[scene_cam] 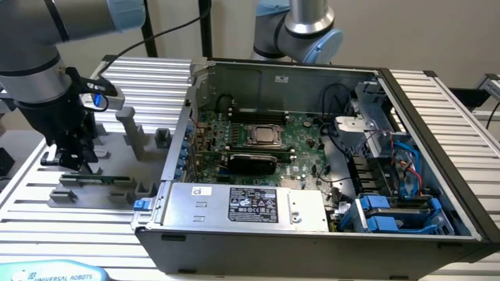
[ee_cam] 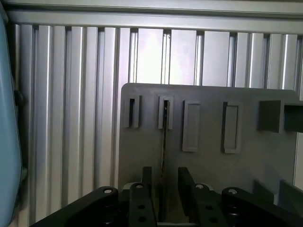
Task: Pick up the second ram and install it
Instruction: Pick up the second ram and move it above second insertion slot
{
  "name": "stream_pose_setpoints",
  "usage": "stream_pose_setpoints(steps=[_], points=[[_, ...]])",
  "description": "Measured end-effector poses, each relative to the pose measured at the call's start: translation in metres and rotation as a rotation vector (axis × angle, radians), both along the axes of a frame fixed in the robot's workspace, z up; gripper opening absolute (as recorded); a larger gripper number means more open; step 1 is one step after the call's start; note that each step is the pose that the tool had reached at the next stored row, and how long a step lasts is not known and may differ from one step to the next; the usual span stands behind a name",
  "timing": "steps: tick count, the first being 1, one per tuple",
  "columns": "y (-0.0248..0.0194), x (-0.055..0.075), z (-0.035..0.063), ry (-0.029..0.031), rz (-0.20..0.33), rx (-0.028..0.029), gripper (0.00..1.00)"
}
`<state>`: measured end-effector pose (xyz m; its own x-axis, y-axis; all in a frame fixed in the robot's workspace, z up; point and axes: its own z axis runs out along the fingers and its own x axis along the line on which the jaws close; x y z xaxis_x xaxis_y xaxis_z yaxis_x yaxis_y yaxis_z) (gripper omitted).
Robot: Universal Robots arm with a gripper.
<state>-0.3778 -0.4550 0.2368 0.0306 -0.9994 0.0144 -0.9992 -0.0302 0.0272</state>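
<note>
Right above the grey holder [scene_cam: 125, 170] hangs the gripper [scene_cam: 76, 165], at the exterior view's left, pointing straight down. In the wrist view the gripper [ee_cam: 164, 171] is spread apart. Its two dark fingers [ee_cam: 147, 179] stand one on each side of a thin board seen from its edge, with a small gap on both sides, so it is not clamping anything.

That thin board is the second ram [ee_cam: 164, 142]. It stands on its long edge in the grey holder [ee_cam: 142, 142], with its far end sitting in one of the holder's upright slots. From the exterior view the second ram [scene_cam: 93, 177] shows as a narrow green strip lying along the holder, just under the fingertips. I cannot tell if the fingertips touch it there.

The holder rests on a ribbed aluminium table [scene_cam: 140, 82], and the same ribs run behind the holder in the wrist view [ee_cam: 71, 94].

Beside the holder, toward the exterior view's right, an open computer case [scene_cam: 273, 249] lies on the table. Inside it sits a green motherboard [scene_cam: 305, 152] with the CPU socket [scene_cam: 264, 136] near its middle. The case also holds a silver power supply [scene_cam: 242, 205] with a label along the near wall, blue drive brackets [scene_cam: 383, 213] in the near right corner, and red and blue cables [scene_cam: 406, 164] above them.
</note>
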Motion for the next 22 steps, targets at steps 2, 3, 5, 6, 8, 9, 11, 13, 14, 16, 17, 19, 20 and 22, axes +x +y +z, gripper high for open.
stream_pose_setpoints(steps=[2,3,5,6,8,9,11,13,14,16,17,19,20,22], points=[[-0.0001,0.003,-0.0035,0.0001,0.002,0.0000,0.36],[-0.0001,0.004,-0.0053,0.0001,0.002,-0.0001,0.36],[-0.0001,0.005,-0.0091,0.0001,0.003,0.0000,0.36],[-0.0001,0.005,-0.0109,0.0001,0.003,-0.0001,0.36],[-0.0001,0.005,-0.0146,0.0000,0.003,0.0000,0.36],[-0.0001,0.005,-0.0163,0.0001,0.003,-0.0001,0.36],[0.0000,0.005,-0.0200,0.0000,0.003,0.0000,0.36],[0.0003,0.005,-0.0236,0.0001,0.003,-0.0001,0.36],[0.0005,0.005,-0.0254,0.0001,0.003,-0.0001,0.36],[0.0010,0.005,-0.0290,0.0001,0.003,0.0000,0.36],[0.0015,0.005,-0.0309,0.0001,0.003,-0.0001,0.36],[0.0025,0.005,-0.0345,0.0001,0.003,0.0000,0.36],[0.0030,0.005,-0.0364,0.0000,0.003,0.0000,0.36],[0.0034,0.005,-0.0400,0.0000,0.003,0.0000,0.36]])
